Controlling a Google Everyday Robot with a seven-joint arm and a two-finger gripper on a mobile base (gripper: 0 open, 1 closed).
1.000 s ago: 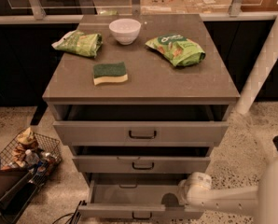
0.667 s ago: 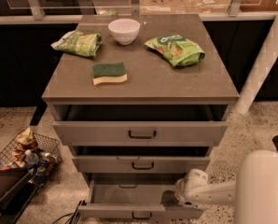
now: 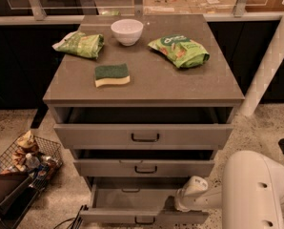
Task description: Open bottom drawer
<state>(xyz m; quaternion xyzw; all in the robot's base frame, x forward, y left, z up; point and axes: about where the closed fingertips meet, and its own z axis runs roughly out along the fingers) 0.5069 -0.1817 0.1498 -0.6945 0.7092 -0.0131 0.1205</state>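
Note:
The cabinet has three grey-beige drawers, all pulled out. The bottom drawer [image 3: 132,216] stands out furthest, showing its pale interior [image 3: 127,199] and a small dark bar handle [image 3: 143,220] on its front. My arm [image 3: 247,190] reaches in from the lower right. My gripper [image 3: 176,203] is at the right end of the bottom drawer, just behind its front panel, and its tip is partly hidden by that panel. The middle drawer [image 3: 144,167] and top drawer [image 3: 144,136] sit above it.
On the cabinet top [image 3: 180,85] lie a green-and-yellow sponge [image 3: 112,74], a white bowl [image 3: 127,31] and two green snack bags [image 3: 80,44] [image 3: 180,50]. A wire basket of clutter [image 3: 30,156] stands on the floor at left. A white pillar [image 3: 270,66] rises at right.
My arm has swung in from the right, so more of its white body fills the lower right corner. The wrist has shifted slightly. The bottom drawer stays pulled out about as far.

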